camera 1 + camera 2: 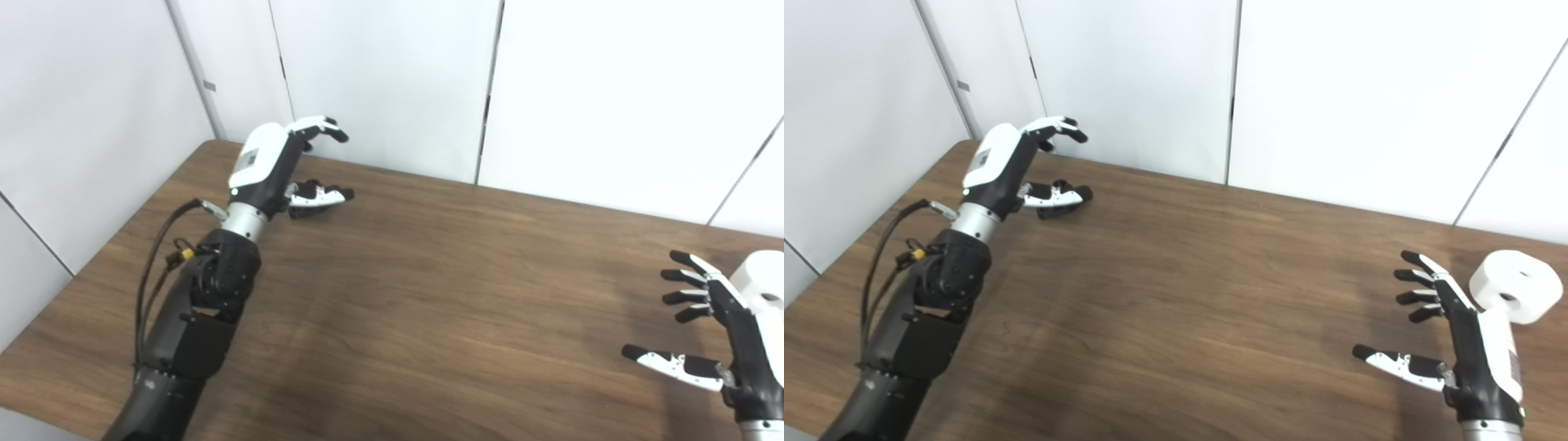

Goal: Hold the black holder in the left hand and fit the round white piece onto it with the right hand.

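Note:
The round white piece [1516, 285], a thick ring with a centre hole, lies flat on the wooden table [429, 294] at the right edge. My right hand [1464, 331] hovers just left of it and nearer to me, open with fingers spread, not touching it. At the far left corner my left hand [275, 165] is open, fingers arched above and thumb low. A small black object [301, 212], apparently the black holder, lies on the table right under that thumb and is mostly hidden by it. I cannot tell whether the thumb touches it.
White wall panels [392, 79] stand close behind the table's far edge and along its left side. A black cable [153, 257] loops off the left forearm near the table's left edge.

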Tool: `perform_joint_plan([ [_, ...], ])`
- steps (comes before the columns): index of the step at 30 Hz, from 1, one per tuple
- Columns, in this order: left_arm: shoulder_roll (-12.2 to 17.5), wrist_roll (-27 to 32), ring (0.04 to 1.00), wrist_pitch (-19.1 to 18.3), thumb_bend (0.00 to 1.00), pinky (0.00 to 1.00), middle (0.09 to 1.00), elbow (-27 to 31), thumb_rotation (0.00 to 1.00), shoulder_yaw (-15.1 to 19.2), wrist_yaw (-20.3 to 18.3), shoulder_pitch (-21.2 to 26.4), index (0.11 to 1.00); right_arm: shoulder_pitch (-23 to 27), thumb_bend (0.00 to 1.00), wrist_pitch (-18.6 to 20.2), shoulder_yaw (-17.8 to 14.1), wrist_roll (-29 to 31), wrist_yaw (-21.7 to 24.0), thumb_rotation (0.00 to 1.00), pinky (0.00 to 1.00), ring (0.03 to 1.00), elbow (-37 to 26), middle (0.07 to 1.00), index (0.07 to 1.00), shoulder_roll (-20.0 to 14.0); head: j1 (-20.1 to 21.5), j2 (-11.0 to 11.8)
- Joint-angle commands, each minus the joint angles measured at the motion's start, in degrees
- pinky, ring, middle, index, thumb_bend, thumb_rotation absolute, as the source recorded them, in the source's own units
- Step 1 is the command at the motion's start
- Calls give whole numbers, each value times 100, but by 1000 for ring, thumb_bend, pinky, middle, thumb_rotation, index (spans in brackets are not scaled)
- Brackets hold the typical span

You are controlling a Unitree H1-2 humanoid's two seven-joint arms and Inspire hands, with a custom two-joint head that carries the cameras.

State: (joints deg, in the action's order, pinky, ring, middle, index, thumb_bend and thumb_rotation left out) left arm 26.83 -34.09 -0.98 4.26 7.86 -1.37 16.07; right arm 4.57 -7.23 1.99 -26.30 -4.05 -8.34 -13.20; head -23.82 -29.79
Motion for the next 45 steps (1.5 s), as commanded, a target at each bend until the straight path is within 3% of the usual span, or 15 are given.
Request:
perform_joint_plan([
  [1, 223, -100, 880, -40, 840, 711, 877, -25, 107, 139, 282, 231, 677, 172, 816, -262, -41, 19, -57, 0, 479, 611, -136, 731, 818, -99, 5, -6],
  [3, 298, -157, 873, -106, 840, 715, 869, -148, 88, 159, 377, 243, 676, 164, 818, -249, -46, 48, -45, 0, 479, 610, -155, 730, 818, -90, 8, -10],
  [6, 400, -199, 870, -162, 872, 693, 876, -402, 188, 208, 504, 275, 683, 148, 815, -180, -54, 68, -13, 0, 480, 614, -208, 734, 818, -78, 4, -17],
  [12, 570, -418, 943, -610, 965, 745, 937, -640, 335, 55, 430, 353, 727, 139, 799, -170, -69, 93, 6, 0, 482, 614, -223, 736, 820, -82, 4, -26],
  [16, 679, -538, 998, -909, 1000, 871, 995, -879, 489, -94, 340, 457, 787, 123, 792, -177, -90, 99, 44, 0, 482, 613, -255, 733, 820, -105, 9, -41],
  [18, 730, -562, 1000, -1022, 1000, 906, 999, -961, 509, -181, 293, 492, 807, 115, 789, -183, -103, 103, 67, 0, 481, 613, -261, 735, 822, -126, 11, -53],
  [30, 705, -730, 1000, -1436, 1000, 862, 1000, -1613, 498, -628, 437, 678, 803, 65, 771, -94, -153, 146, 160, 0, 481, 620, -396, 737, 823, -129, 36, -114],
  [45, 623, -583, 998, -1179, 1000, 832, 976, -2181, 405, -942, 750, 773, 736, 68, 778, -8, -190, 80, 245, 0, 471, 607, -544, 731, 819, -172, 84, -181],
])
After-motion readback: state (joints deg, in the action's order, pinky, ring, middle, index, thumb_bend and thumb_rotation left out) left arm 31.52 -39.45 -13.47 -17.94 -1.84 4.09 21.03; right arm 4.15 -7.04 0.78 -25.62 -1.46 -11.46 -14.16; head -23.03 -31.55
